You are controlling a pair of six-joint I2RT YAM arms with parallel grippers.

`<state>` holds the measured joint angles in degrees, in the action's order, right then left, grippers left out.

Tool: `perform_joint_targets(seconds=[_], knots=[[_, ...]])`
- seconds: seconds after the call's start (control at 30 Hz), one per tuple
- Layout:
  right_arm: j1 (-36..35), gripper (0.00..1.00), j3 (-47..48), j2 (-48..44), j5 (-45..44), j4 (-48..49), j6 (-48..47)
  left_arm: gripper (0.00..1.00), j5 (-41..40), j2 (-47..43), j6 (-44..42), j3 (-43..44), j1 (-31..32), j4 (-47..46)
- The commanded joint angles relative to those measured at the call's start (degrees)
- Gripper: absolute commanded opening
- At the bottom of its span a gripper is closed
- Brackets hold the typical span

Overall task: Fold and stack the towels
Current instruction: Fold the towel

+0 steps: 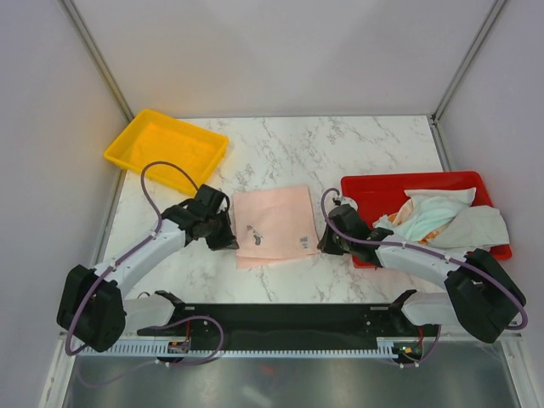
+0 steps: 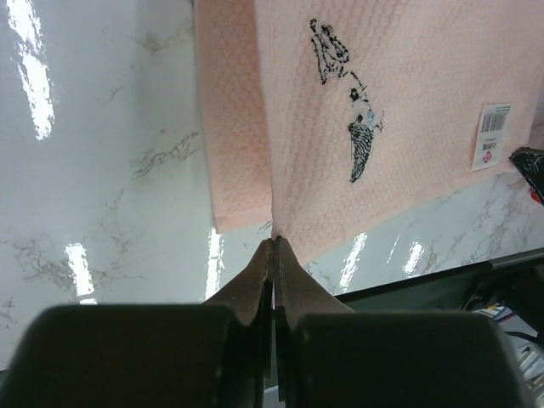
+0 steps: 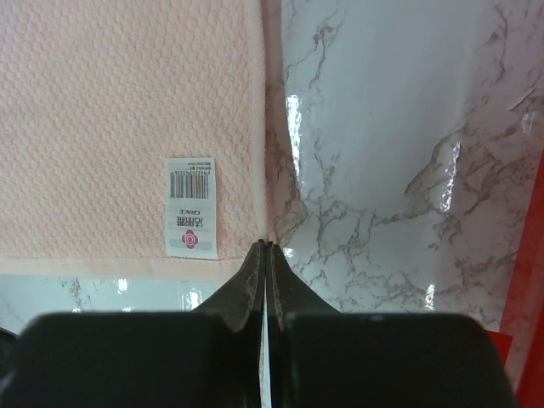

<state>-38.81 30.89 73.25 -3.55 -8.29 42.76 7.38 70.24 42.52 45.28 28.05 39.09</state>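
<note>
Your left gripper (image 2: 274, 241) and right gripper (image 3: 265, 246) sit with jaws together at the pink towel's (image 1: 274, 219) near corners; whether cloth is pinched, you cannot tell. Right of it, more towels (image 1: 442, 217) heap in a red tray (image 1: 365, 184), overlapping.

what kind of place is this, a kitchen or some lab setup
Probably a robot test cell, not a kitchen: plain white walls box in a marble-look table, two robot arms are bolted at its near edge, and towels wait in a red tray.
</note>
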Motion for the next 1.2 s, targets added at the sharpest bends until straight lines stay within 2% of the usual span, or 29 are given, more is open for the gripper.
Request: perform_joint_targets(seconds=[0.0, 0.07, 0.17, 0.3, 0.73, 0.8, 0.83, 0.9, 0.93, 0.97, 1.07, 1.17], knots=[[-0.3, 0.01, 1.9, -0.9, -1.5, -0.2, -0.8, 0.02, -0.7, -2.3, 4.4, -4.6, 0.4, -0.5], [-0.2, 0.02, 1.2, -0.7, -1.4, 0.3, -0.8, 0.02, 1.6, -2.6, 5.7, -10.5, 1.0, -5.7], [-0.2, 0.02, 0.3, 0.1, -1.2, 1.0, -0.8, 0.02, 2.3, -1.5, 7.5, -14.3, 2.4, -9.6], [-0.3, 0.01, 0.8, 0.2, -1.1, 1.1, -1.4, 0.02, 2.1, 1.4, 7.7, -14.2, 3.7, -11.1], [-0.3, 0.0, 3.1, 0.7, -2.3, -0.9, -2.2, 0.02, 1.6, 0.5, 6.9, -13.1, 4.2, -10.0], [-0.2, 0.04, 2.9, 1.5, -2.6, -1.3, -2.1, 0.02, 2.3, 2.4, 6.3, -13.1, 4.2, -10.1], [-0.2, 0.09, 2.9, 1.7, -2.5, -1.3, -2.2, 0.02, 2.3, 2.8, 6.1, -12.8, 4.2, -10.0], [-0.2, 0.15, 3.2, 2.1, -2.2, -1.4, -2.4, 0.12, 2.3, 2.9, 5.7, -12.3, 4.2, -9.3], [-0.2, 0.21, 3.5, 1.9, -2.2, -1.5, -2.7, 0.19, 2.0, 2.6, 5.6, -11.1, 4.2, -8.7], [-0.2, 0.23, 3.9, 1.2, -2.2, -2.9, -3.3, 0.33, 1.7, 2.2, 5.3, -10.0, 4.2, -6.5], [-0.2, 0.31, 6.6, -0.8, -3.0, -7.3, -4.3, 0.48, -2.2, 1.5, 3.1, -3.2, 4.2, -1.3], [-0.3, 0.37, 12.2, -1.7, -3.6, -11.0, -5.8, 0.54, -7.2, 3.1, 0.6, 6.2, 3.8, 4.8]])
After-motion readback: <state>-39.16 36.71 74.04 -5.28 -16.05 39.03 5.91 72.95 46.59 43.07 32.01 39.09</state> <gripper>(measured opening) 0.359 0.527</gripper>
